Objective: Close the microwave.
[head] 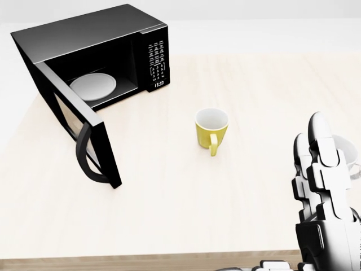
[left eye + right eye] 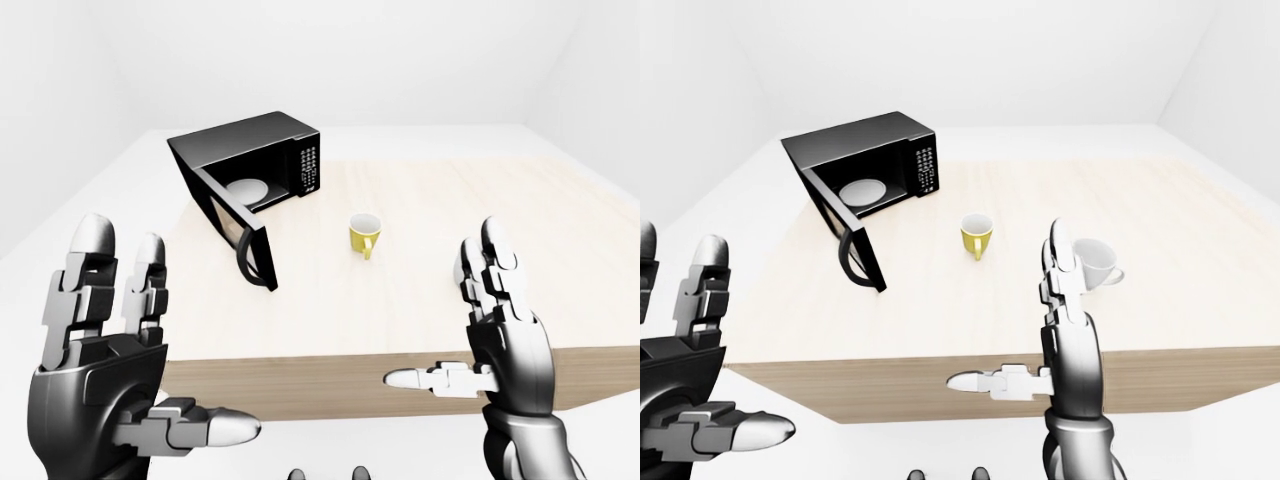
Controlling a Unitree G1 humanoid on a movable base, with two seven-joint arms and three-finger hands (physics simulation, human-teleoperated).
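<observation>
On table (image 1: 169, 214), microwave (image 1: 107, 51), door (image 1: 79, 132) wide open

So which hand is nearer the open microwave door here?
Left. The left hand hangs open at the view's lower left, below the microwave door, off the table's edge. The right hand is open at lower right, past the yellow mug.

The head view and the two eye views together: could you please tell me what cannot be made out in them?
- White ceramic mug: mostly hidden in the head view behind the right robot hand.
- Black microwave keypad labels: too small to read in any view.
- Left robot hand: absent from the head view, cut by the right-eye view's left edge.
</observation>
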